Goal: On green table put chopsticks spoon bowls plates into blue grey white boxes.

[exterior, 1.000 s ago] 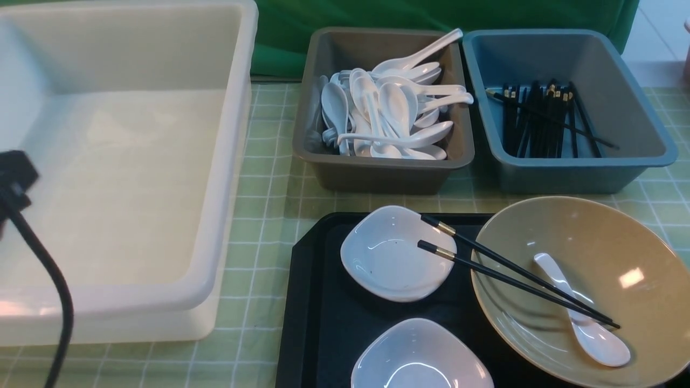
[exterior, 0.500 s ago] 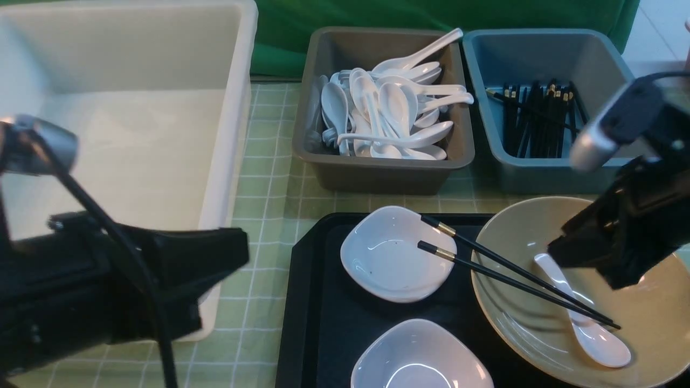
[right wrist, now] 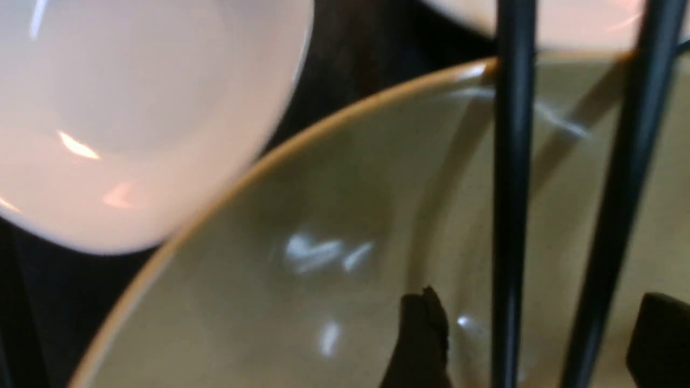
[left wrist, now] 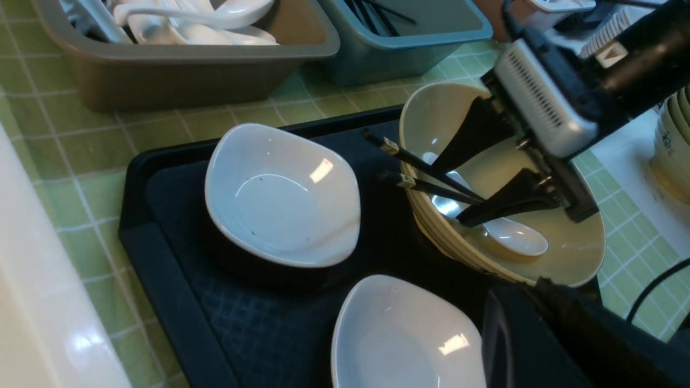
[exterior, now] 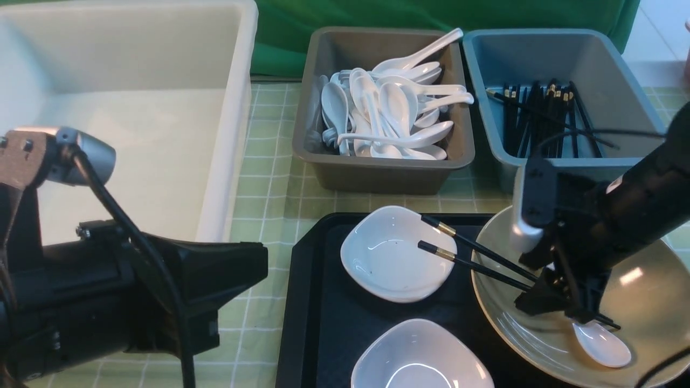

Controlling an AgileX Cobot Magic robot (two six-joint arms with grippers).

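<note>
On the green table (exterior: 269, 199), the right gripper (left wrist: 452, 194) has dropped into the bowl (exterior: 647, 302), jaws spread astride the chopsticks (exterior: 474, 266), spoon (exterior: 601, 345) just beneath it, so closing on them looks next.

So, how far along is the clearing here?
Nothing from the black tray is boxed yet. In hand: the right gripper, fingers open, straddles the chopsticks inside the bowl, not yet closed. Left: chopsticks to the blue box, spoon to the grey box, bowl and two plates to the white box.
</note>
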